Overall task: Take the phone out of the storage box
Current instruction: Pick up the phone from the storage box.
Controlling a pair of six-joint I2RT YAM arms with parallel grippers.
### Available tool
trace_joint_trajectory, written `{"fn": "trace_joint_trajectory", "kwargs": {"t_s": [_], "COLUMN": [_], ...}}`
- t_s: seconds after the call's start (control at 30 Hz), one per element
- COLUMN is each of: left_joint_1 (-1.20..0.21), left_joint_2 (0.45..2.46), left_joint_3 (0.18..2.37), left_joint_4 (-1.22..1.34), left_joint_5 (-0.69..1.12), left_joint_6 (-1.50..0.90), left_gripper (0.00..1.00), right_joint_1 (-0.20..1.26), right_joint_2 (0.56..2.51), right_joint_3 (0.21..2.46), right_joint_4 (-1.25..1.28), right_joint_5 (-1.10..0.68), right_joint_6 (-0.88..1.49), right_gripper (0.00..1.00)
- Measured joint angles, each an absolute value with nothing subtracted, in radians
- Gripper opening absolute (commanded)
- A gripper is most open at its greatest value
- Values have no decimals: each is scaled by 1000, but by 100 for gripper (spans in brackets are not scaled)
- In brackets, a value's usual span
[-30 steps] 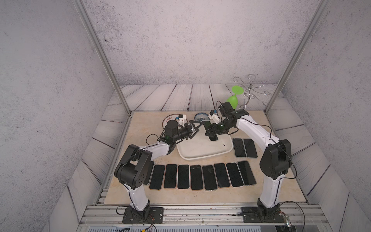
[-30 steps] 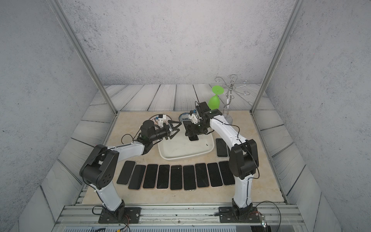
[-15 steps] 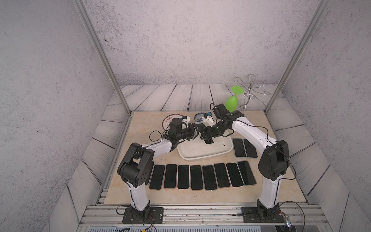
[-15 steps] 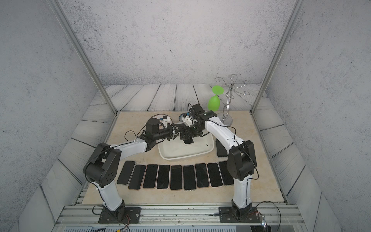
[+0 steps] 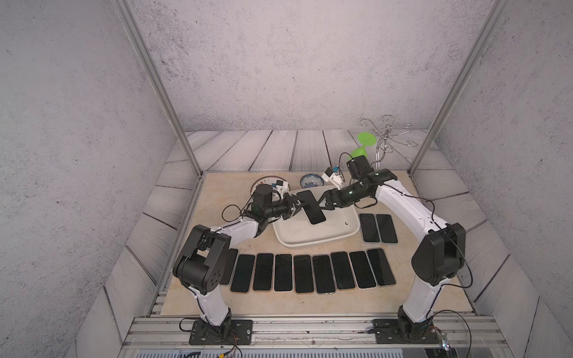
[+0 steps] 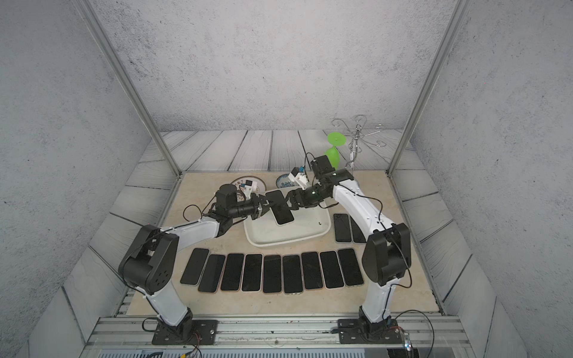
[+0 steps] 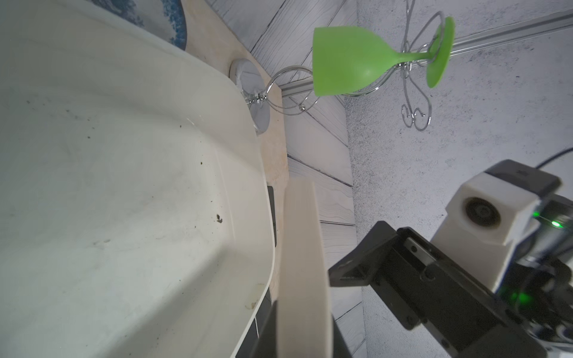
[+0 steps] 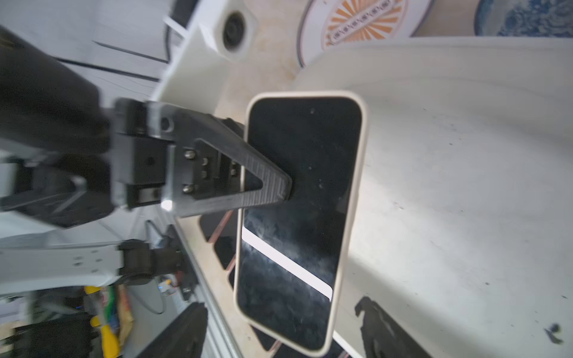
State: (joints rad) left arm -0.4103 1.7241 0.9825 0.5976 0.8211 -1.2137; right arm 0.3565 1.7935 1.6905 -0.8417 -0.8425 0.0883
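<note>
A black-screened phone [image 5: 311, 209] in a cream case hangs tilted above the white storage box [image 5: 310, 243], and both top views show it [image 6: 280, 210]. My left gripper [image 5: 299, 207] is shut on the phone's left long edge; the right wrist view shows a ridged finger [image 8: 263, 186] pressed on the screen [image 8: 304, 139]. My right gripper [image 5: 326, 203] stands open round the opposite side. In its wrist view a gap shows between its dark finger [image 8: 189, 328] and the case. The left wrist view shows the case edge-on [image 7: 302, 263] beside the box's bare floor [image 7: 124, 186].
Several phones [image 5: 313, 272] lie in a row along the table's front. Two more [image 5: 378, 227] lie right of the box. An orange-patterned plate [image 5: 262, 182] and a blue dish [image 5: 311, 180] sit behind it. A green glass [image 5: 361, 148] hangs on a wire rack [image 5: 384, 139].
The right arm carried the phone leftward over the box. My left gripper reached in open and closed on the phone's edge.
</note>
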Motion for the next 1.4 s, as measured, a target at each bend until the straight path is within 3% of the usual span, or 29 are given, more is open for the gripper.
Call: {"fn": "trace_joint_trajectory", "kwargs": {"t_s": [0.13,0.23,0.4,0.87,1.2,1.3,1.4], "left_joint_1": [-406,-410,-397,-397,-416,-424,-423], "left_joint_2": [1683,1680,1680,1680,1660,1655,1656], "left_joint_3": [960,959,950,943,944,944,943], "left_joint_4": [659,701,743,764,781,799,798], "left_joint_5": [846,858,862,867,872,873,871], "left_joint_6": [-1208,-1209,-1217,-1228,-1231,-1230,-1231], "left_gripper": [6,5,5,4,3,3,7], "right_joint_1": [311,332,329,329,347,360,364], "right_joint_2": [1782,1789,1807,1839,1872,1889,1888], "right_joint_3": [1596,1542,1528,1583,1593,1586,1579], "right_joint_4": [-651,-558,-473,-603,-670,-645,-609], "right_joint_5": [-1081,-1162,-1208,-1212,-1207,-1232,-1266], "right_joint_6": [184,247,292,199,152,172,192], "right_gripper": [77,73,53,59,56,44,24]}}
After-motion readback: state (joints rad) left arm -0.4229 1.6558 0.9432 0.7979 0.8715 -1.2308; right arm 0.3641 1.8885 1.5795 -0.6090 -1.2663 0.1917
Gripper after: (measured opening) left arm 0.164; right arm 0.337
